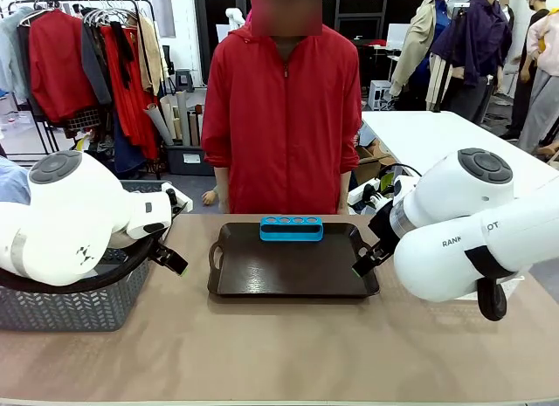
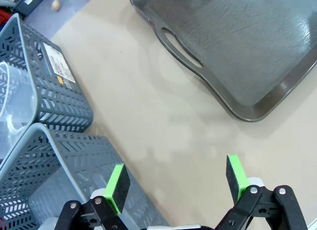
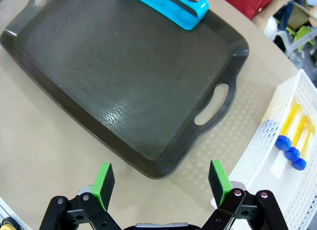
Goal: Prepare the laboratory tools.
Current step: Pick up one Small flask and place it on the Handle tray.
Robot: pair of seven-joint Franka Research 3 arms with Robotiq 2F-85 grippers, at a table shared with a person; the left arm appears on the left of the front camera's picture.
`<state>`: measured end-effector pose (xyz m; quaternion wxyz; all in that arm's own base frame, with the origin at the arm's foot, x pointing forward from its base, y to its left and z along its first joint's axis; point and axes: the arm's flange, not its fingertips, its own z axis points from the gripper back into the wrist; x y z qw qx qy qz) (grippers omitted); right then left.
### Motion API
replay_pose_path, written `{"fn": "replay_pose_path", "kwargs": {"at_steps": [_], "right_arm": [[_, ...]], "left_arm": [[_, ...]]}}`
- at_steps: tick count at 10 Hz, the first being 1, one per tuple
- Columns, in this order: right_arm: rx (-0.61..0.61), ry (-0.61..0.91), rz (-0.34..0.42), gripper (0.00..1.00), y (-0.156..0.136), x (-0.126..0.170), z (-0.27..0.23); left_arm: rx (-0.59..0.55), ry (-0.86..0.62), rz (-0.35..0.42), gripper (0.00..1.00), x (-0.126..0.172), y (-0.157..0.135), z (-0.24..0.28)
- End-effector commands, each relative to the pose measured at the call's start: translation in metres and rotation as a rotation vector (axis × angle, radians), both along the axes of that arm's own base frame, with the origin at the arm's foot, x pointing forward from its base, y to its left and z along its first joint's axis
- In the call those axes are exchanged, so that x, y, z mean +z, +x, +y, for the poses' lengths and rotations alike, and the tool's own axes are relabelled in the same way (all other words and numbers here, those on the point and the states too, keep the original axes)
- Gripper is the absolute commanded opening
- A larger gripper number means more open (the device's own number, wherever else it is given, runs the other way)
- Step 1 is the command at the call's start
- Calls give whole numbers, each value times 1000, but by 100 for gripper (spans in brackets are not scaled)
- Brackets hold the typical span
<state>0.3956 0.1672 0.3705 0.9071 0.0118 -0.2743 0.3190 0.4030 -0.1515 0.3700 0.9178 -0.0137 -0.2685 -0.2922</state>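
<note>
Jaws of both arms stand wide apart with nothing between the green pads: the left gripper (image 2: 177, 181) hangs over bare table (image 2: 163, 121), and the right gripper (image 3: 162, 182) hangs just short of the near rim of the dark tray (image 3: 148, 165). Straight ahead of the right jaws, across the bare floor of the tray, the blue tube rack (image 3: 168, 5) lies along the far rim with its holes unfilled; this appears to be the one tool already set out. Off to the outer side of the right jaws, beyond the tray's handle, the orange tubes with blue caps (image 3: 292, 141) lie in a white perforated basket (image 3: 257, 156); three caps can be made out, more I cannot tell. To the outer side of the left jaws stand the grey baskets (image 2: 59, 91), and a clear vessel (image 2: 10, 106) sits in the farther one; whether it is the beaker or the flask cannot be told. By my judgement the task is at an early stage: the tubes have yet to go into the rack, and the vessels have yet to reach the tray. A person (image 1: 284, 109) stands beyond the tray's far side.
</note>
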Motion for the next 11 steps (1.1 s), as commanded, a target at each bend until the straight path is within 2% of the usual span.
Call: {"fn": "replay_pose_path", "kwargs": {"at_steps": [1, 6, 9, 11], "right_arm": [[0, 1, 0, 100, 0, 0, 0], [0, 0, 0, 100, 0, 0, 0], [82, 72, 59, 100, 1, 9, 19], [95, 114, 102, 100, 6, 19, 24]], "left_arm": [[0, 0, 0, 100, 0, 0, 0], [0, 0, 0, 100, 0, 0, 0], [-82, -38, 75, 100, 13, -2, -5], [-158, -82, 144, 100, 30, -6, -11]]}}
